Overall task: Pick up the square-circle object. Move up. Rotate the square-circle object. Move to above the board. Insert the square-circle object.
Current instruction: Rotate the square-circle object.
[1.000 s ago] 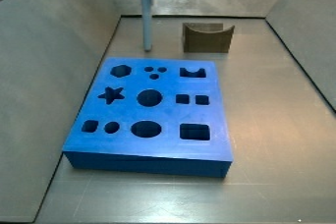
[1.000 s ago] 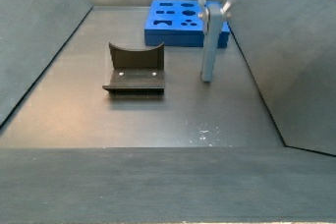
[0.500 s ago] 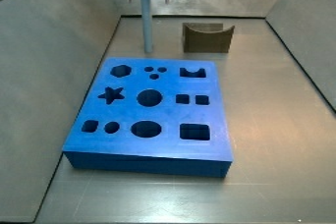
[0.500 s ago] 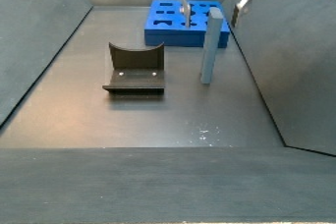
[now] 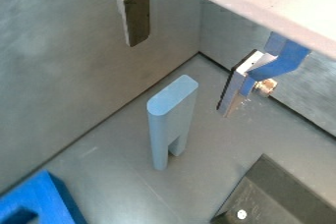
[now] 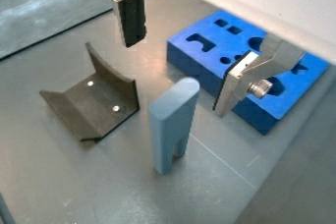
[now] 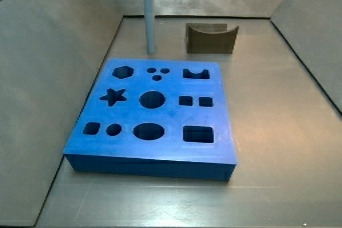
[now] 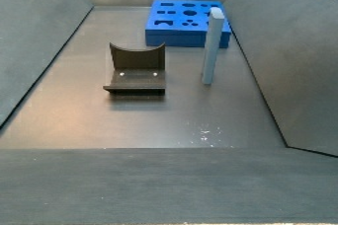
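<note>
Square-circle object (image 5: 171, 122), a tall pale-blue bar, stands upright on the grey floor, long axis vertical, directly below the gripper (image 5: 188, 43). Its silver fingers (image 6: 129, 12) gape wide, holding nothing, arm cropped away. Thick blue cut-out board (image 6: 245, 66) lies just beyond.

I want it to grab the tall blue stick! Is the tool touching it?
Apart. In a wrist view the tool is above the upright stick, fingers clear of it.
</note>
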Controlling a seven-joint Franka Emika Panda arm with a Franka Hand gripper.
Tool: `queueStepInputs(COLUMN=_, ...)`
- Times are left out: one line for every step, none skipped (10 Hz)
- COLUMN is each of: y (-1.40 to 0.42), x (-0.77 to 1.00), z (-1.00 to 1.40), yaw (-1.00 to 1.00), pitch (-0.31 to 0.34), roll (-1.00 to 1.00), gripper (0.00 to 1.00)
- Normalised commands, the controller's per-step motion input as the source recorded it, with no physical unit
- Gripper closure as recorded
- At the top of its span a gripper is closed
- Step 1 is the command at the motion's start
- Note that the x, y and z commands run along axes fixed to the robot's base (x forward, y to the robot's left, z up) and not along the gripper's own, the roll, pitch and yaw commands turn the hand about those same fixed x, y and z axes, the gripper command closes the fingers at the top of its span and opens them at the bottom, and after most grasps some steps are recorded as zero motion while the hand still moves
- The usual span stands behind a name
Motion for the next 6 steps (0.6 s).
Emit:
queueStepInputs(y=0.01, x=0.03, z=-0.14, yaw=-1.0, pitch=0.012, roll=0.0, gripper=0.0)
queueStepInputs(y=0.01, x=0.04, z=-0.12, yaw=-1.0, pitch=0.011, roll=0.0, gripper=0.0)
queueStepInputs(y=0.01, x=0.04, z=-0.06, yaw=-1.0, pitch=0.009, roll=0.0, gripper=0.0)
queueStepInputs(y=0.01, x=0.04, z=-0.04, yaw=-1.0, pitch=0.008, roll=0.0, gripper=0.0)
queueStepInputs(y=0.01, x=0.04, z=-0.04, yaw=-1.0, pitch=0.008, roll=0.0, gripper=0.0)
queueStepInputs(y=0.01, x=0.04, z=-0.04, yaw=-1.0, pitch=0.008, roll=0.0, gripper=0.0)
